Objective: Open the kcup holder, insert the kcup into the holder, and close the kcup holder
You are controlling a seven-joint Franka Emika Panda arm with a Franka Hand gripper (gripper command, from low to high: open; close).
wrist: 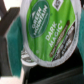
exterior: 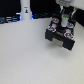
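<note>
From the exterior view, my tool (exterior: 64, 17) hangs just above the kcup holder (exterior: 61, 33), a black boxy unit sitting on the pale tabletop (exterior: 25, 55) toward the exterior view's right. A small white and green shape, the kcup (exterior: 64, 20), shows at my tool's tip, right over the top of the black unit. A white robot arm's base column stands well apart near the far edge, toward the exterior view's left.

In the wrist view, the kcup (wrist: 47, 30) fills most of the picture, its green lid reading "Green Mountain" and "Dark Magic". My tool is clamped on it, with dark parts of the kcup holder (wrist: 12, 47) beside and behind it.
</note>
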